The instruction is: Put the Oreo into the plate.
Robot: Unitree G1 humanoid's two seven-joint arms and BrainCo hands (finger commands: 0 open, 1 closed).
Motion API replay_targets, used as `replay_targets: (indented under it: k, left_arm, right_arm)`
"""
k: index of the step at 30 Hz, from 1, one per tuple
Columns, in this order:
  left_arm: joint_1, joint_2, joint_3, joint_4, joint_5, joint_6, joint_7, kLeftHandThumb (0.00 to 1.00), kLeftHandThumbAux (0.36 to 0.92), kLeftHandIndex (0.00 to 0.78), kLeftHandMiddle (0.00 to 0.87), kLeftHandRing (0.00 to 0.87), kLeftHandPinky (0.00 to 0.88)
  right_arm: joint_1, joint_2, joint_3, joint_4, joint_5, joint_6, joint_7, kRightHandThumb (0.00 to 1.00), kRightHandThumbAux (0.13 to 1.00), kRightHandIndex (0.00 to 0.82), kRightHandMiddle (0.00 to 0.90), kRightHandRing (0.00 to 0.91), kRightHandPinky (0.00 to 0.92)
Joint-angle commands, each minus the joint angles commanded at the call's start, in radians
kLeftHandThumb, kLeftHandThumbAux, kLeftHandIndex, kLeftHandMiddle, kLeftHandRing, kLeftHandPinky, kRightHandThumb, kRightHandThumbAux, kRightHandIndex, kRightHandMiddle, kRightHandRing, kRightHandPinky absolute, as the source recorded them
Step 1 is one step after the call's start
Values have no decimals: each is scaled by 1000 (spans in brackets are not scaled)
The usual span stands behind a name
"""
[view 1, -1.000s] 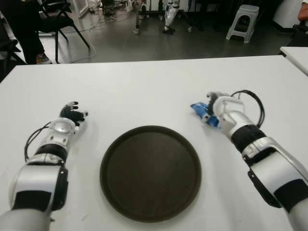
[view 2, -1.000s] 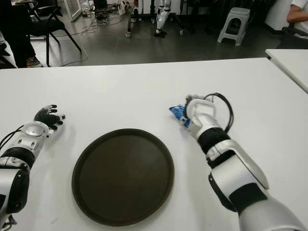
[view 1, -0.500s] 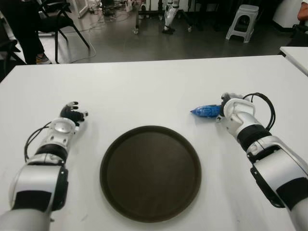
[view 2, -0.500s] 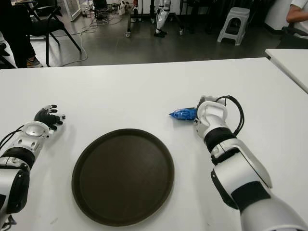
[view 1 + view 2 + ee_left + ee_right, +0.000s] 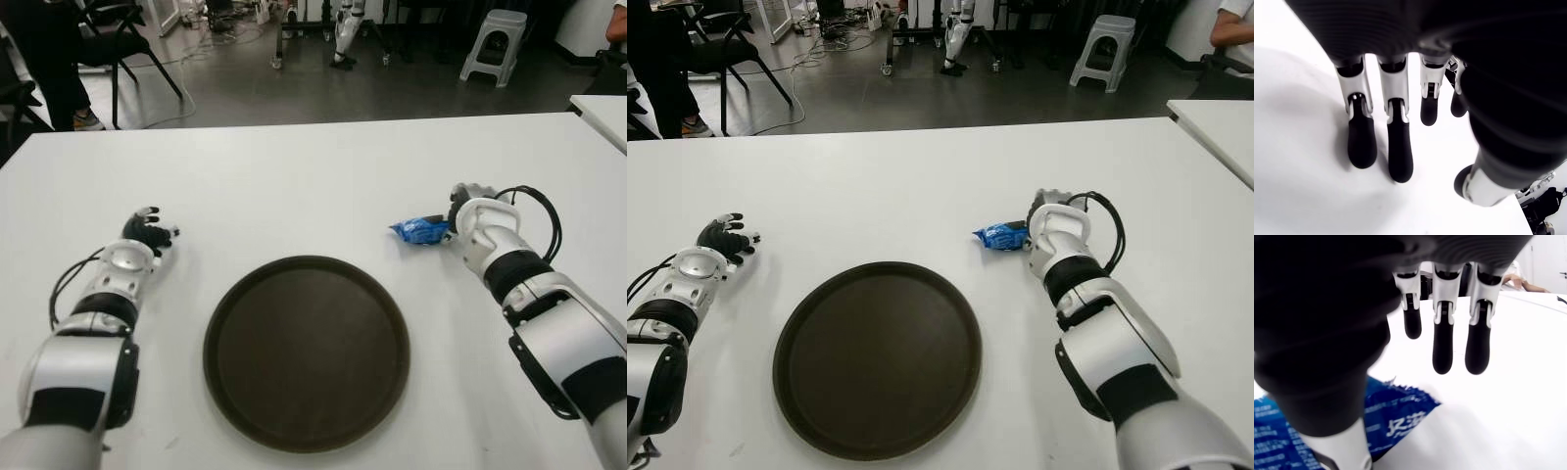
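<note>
at the far left we see the left hand (image 5: 147,231) low over the white table (image 5: 294,176), well to the left of the plate, its fingers (image 5: 1362,142) stretched out straight and holding nothing. in the middle sits the round dark plate (image 5: 306,351), with nothing on it. right of the plate's far edge, apart from its rim, the blue oreo packet (image 5: 419,231) lies on the table. just beside it on the right is the right hand (image 5: 468,213); in its wrist view the fingers (image 5: 1443,348) hang extended over the bare table and the packet (image 5: 1396,416) lies beside the thumb, ungripped.
</note>
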Motion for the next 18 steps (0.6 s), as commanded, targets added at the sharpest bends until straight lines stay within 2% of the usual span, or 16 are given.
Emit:
replay_targets:
  k: [2, 4, 14, 18]
  left_arm:
    - [0, 0, -1, 0, 0, 2, 0, 167, 758, 84, 132, 156, 174]
    - [-1, 0, 0, 1, -1, 4, -2, 183, 753, 92, 130, 157, 176]
    - [-1, 0, 6, 0, -6, 2, -2, 180, 757, 92, 129, 155, 182]
    - [-1, -1, 11, 1, -10, 3, -4, 195, 760, 93, 131, 160, 190]
  right_arm:
    - [0, 1, -1, -2, 3, 0, 2, 0, 914, 229, 430, 485, 497]
    - [1, 1, -2, -4, 7, -5, 5, 0, 916, 224, 462, 513, 534]
    - [2, 3, -10, -20, 14, -10, 25, 0, 934, 250, 514, 531, 523]
    - [6, 3, -13, -36, 15, -10, 33, 0, 950, 271, 558, 579, 571]
